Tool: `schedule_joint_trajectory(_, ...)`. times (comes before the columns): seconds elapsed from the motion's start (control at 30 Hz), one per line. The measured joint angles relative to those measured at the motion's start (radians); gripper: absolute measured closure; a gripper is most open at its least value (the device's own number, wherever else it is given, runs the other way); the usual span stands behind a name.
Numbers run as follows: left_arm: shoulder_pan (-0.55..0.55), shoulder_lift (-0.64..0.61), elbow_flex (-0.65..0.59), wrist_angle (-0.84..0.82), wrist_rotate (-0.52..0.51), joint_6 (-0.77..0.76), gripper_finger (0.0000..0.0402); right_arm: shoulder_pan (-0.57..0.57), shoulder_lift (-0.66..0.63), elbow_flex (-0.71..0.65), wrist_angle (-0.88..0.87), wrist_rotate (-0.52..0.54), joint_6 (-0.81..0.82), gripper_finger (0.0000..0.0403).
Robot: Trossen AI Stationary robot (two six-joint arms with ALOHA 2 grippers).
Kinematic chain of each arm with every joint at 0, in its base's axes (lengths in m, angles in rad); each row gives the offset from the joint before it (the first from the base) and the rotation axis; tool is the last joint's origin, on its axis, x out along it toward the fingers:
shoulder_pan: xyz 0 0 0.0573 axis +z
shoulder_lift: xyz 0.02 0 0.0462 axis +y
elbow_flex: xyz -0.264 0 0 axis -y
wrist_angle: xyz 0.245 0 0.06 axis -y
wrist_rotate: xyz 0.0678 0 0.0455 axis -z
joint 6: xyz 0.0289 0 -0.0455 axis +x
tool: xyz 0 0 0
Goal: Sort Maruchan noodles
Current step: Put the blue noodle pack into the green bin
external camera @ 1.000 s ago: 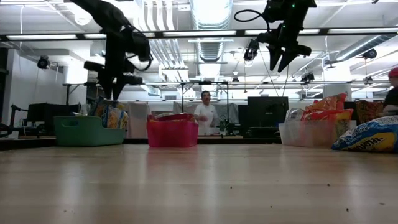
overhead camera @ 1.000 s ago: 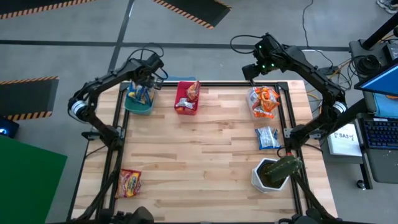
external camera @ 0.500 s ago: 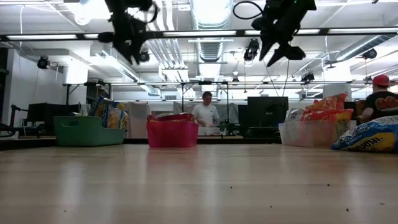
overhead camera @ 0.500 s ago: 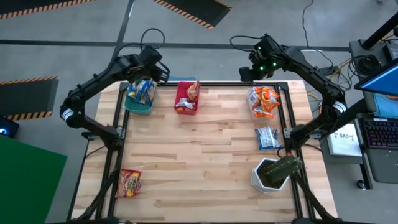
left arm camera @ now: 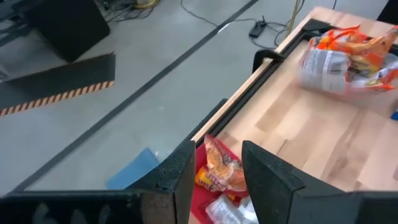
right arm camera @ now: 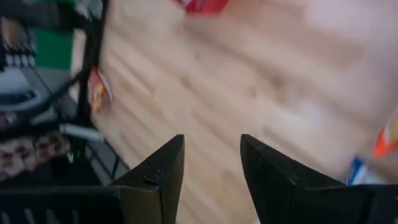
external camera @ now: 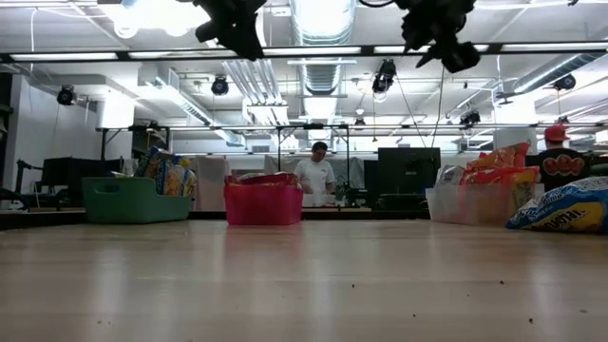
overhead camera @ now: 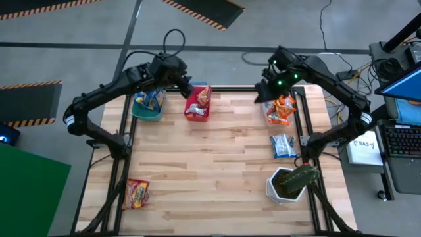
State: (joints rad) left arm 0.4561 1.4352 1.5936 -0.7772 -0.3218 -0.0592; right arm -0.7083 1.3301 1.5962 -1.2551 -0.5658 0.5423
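Around my pale wooden butcher-block table (overhead camera: 217, 158) lies grey concrete floor (overhead camera: 66, 39). Orange-and-black hazard-striped mats (overhead camera: 204, 10) sit at twelve and nine o'clock. Long fluorescent ceiling lights (external camera: 323, 49) glow overhead; a blue computer monitor (overhead camera: 402, 84) stands at three o'clock.

Both arms up high, nothing held.
L gripper (overhead camera: 186, 87) raised at far edge, fingers (left arm camera: 263, 180) apart; R gripper (overhead camera: 263, 92) likewise, fingers (right arm camera: 270, 168) parted.
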Motion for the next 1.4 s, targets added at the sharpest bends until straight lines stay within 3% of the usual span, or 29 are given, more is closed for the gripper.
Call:
schedule_joint_trajectory(0.1, -0.002, 0.004, 0.0, 0.007, 0.0, 0.002, 0.0287, 0.047, -0.001, 0.0, -0.093, 0.009, 0.023, 0.0257)
schedule_joint_trajectory(0.27, -0.002, 0.004, 0.0, 0.008, 0.0, -0.001, 0.0287, 0.154, 0.031, -0.029, -0.261, 0.148, 0.032, 0.0257)
schedule_joint_trajectory(0.5, -0.002, 0.004, 0.0, 0.007, -0.001, -0.001, 0.0287, 0.253, 0.067, -0.188, -0.299, 0.23, 0.043, 0.0259)
schedule_joint_trajectory(0.77, -0.002, 0.004, 0.0, 0.004, -0.001, -0.002, 0.0287, 0.296, 0.036, -0.404, -0.315, 0.252, 0.097, 0.0199)
schedule_joint_trajectory(0.93, -0.002, 0.004, -0.001, 0.004, -0.001, -0.002, 0.0287, 0.334, 0.033, -0.546, -0.263, 0.255, 0.129, 0.015)
schedule_joint_trajectory(1.13, -0.002, 0.004, -0.001, 0.004, -0.001, -0.005, 0.0287, 0.355, 0.033, -0.716, -0.047, 0.254, 0.179, 0.0106)
schedule_joint_trajectory(1.4, -0.002, 0.004, -0.001, 0.004, -0.001, -0.01, 0.0287, 0.355, 0.033, -0.819, 0.126, 0.257, 0.278, 0.0111)
